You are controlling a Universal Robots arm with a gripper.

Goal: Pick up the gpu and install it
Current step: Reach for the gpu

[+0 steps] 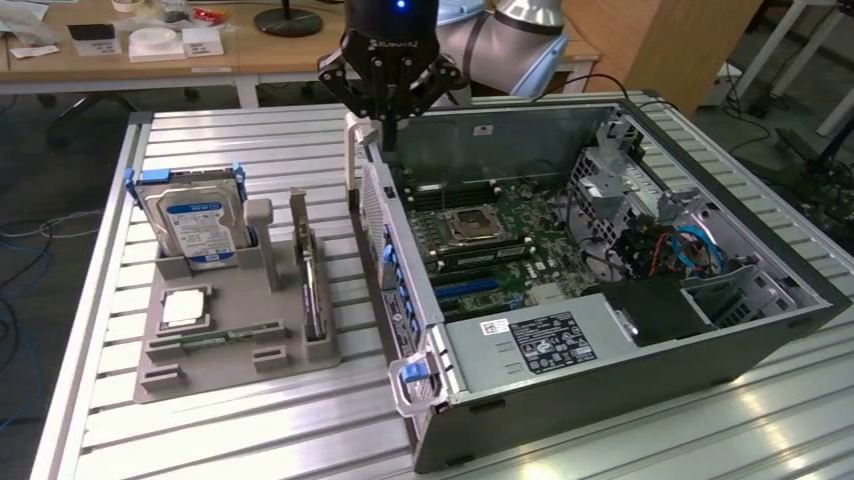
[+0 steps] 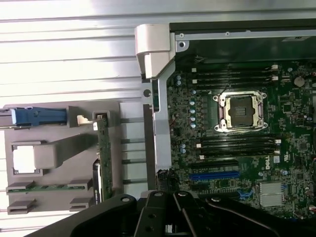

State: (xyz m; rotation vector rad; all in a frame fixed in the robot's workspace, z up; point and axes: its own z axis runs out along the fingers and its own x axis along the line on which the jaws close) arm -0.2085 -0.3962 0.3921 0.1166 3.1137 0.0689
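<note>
closed gripper (image 1: 383,118) vertical above the case (image 1: 601,405) wall, well apart from gpu (image 1: 311,290)

We see a lab: ribbed aluminium workbench (image 1: 240,430), opened dark metal computer case (image 1: 627,395), cluttered light wooden desks (image 1: 247,52) behind.

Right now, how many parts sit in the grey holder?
4: hard drive upright at the far end, square chip flat before it, memory stick nearer still, gpu on edge nearest the case.
</note>
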